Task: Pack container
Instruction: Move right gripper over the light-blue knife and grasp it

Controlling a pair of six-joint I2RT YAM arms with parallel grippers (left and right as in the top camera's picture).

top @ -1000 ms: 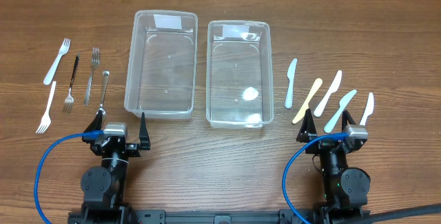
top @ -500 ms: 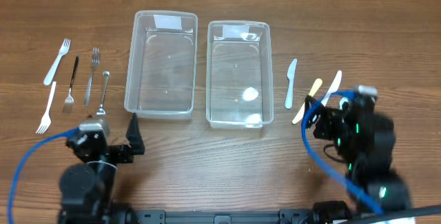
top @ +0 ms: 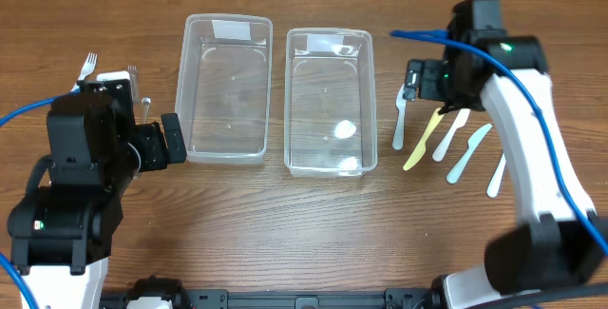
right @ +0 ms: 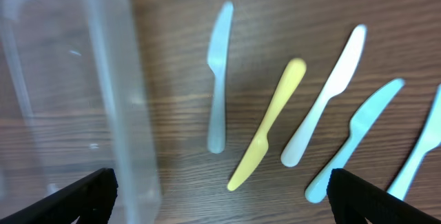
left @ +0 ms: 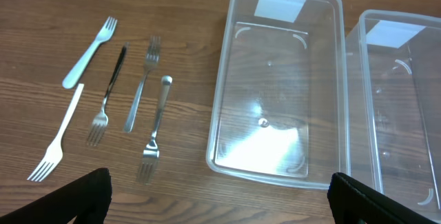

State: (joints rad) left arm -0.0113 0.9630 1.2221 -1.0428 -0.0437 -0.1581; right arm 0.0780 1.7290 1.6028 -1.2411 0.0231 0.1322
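Above plastic knives (right: 269, 124), right gripper (right: 220, 196) spread wide, empty, left gripper (left: 231, 196) likewise near forks (left: 141, 86)

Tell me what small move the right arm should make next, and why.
Probably lower the right claw straight down onto the pale blue plastic knife. Its jaws stand wide open and empty, that knife lies almost beneath them, and it is the one nearest the clear container, which holds nothing yet.

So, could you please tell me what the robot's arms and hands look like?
The left arm and right arm are black blocky joints with white links, each trailing a blue cable. A green light glows on the right one. The left hand and right hand have dark, blunt fingers.
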